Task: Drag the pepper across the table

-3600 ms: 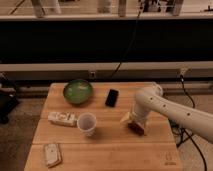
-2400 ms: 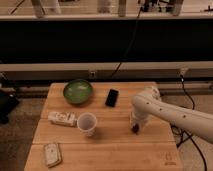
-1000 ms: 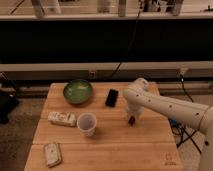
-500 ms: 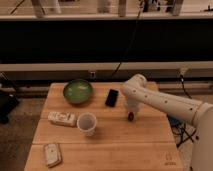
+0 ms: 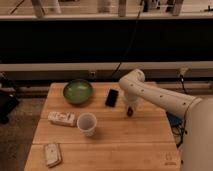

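The small dark red-brown pepper [image 5: 130, 112] is being pressed down on the light wooden plank tabletop [image 5: 130, 145] – just right of the flat black phone [image 5: 112, 97]. The white arm's gripper [image 5: 131, 108] is being held right over it; whether the fingers are wide or narrow cannot be told. A white cup [image 5: 87, 123] and a round green bowl [image 5: 77, 91] are being left well apart – on the left side.

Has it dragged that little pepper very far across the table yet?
Partly, it seems. The pepper has moved from nearer the table's front right up to a spot beside the black phone. The gripper is down on it, mid-drag. How much farther it should travel isn't clear.
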Tool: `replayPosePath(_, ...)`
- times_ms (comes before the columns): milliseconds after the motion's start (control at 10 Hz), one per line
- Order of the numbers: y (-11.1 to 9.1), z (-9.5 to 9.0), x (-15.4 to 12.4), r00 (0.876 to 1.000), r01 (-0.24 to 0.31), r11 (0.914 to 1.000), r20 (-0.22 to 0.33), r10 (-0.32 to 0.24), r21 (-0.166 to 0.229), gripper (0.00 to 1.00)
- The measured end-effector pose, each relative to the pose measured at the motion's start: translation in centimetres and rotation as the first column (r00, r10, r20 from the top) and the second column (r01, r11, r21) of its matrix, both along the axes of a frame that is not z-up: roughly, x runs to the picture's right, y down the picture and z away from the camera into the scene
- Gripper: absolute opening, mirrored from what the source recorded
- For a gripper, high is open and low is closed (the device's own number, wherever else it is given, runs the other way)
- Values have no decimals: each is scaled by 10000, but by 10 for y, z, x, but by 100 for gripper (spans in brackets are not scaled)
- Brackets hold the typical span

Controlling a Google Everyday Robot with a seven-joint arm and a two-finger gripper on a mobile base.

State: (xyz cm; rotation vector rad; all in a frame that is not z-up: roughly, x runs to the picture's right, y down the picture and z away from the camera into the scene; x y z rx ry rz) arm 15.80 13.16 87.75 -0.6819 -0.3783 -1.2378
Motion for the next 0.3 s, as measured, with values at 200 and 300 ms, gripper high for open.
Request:
replayPosePath(200, -7, 7, 1, 9998, -93, 9999, -158, 91, -96, 4)
replayPosePath(300, -11, 11, 1, 9996, -182, 9998, -220, 180, -91, 7)
